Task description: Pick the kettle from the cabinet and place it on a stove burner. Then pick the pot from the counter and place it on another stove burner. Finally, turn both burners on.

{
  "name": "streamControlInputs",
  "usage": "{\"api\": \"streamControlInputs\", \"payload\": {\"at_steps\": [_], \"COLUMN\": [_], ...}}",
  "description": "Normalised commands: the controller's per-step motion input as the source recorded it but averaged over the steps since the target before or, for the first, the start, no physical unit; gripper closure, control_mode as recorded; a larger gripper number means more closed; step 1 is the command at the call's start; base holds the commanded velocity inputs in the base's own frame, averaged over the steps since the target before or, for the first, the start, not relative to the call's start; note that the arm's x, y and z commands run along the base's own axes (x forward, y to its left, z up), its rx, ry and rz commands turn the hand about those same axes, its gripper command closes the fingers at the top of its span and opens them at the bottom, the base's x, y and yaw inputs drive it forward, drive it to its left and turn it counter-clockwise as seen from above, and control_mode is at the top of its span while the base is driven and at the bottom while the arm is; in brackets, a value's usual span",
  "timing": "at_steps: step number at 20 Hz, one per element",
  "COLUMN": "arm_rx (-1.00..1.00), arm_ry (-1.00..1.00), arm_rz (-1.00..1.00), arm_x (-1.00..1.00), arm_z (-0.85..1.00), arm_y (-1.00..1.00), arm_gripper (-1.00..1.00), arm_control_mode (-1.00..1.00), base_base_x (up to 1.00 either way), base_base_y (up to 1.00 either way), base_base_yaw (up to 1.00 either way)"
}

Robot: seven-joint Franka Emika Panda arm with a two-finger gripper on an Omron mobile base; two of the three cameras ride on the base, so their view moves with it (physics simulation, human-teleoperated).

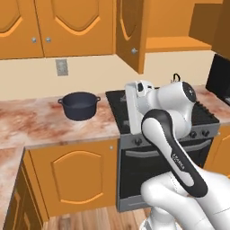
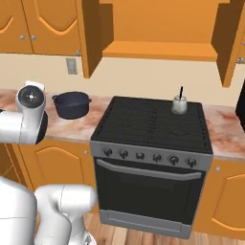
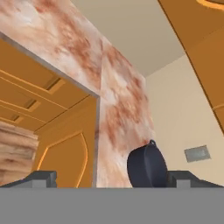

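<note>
Marbled counter carries the upright pot, just ahead between the spread gripper tips; wall outlet beyond.

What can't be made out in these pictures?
- Kettle: left base view, the arm hides all but its handle.
- Pot: hand view, bottom hidden by the gripper.
- Range knobs: right base view, too small to read their settings.

Kettle on the stove (back right), pot on counter left
</note>
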Motion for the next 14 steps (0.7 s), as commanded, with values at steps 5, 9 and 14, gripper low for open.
{"api": "streamControlInputs", "payload": {"at_steps": [5, 9, 14], "arm_rx": [0.00, 0.00, 0.00], "arm_ry": [0.00, 0.00, 0.00], "arm_rz": [0.00, 0.00, 0.00], "arm_x": [0.00, 0.00, 0.00], "arm_z": [0.00, 0.00, 0.00], "arm_y": [0.00, 0.00, 0.00], "arm_gripper": [-1.00, -1.00, -1.00], "arm_control_mode": [1.00, 1.00, 1.00], "base_base_x": [0.09, 0.31, 0.39], "base_base_y": [0.71, 0.61, 0.38], "base_base_yaw": [-0.02, -0.01, 0.00]}}
